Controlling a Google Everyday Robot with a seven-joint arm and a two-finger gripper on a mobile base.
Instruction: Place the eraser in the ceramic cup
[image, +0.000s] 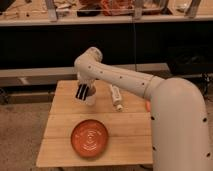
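Note:
My gripper (83, 92) hangs at the end of the white arm (125, 80), right over the near-left rim of a white ceramic cup (90, 98). The cup stands upright on the back half of the wooden table (65, 145). The gripper's dark tip overlaps the cup's mouth. I cannot make out the eraser; if it is in the gripper or in the cup, it is hidden.
A white tube-like object (116, 96) lies on the table just right of the cup. An orange-red bowl (90, 138) sits at the front centre. A small orange thing (148, 106) shows at the table's right edge beside my arm. A dark shelf unit stands behind the table.

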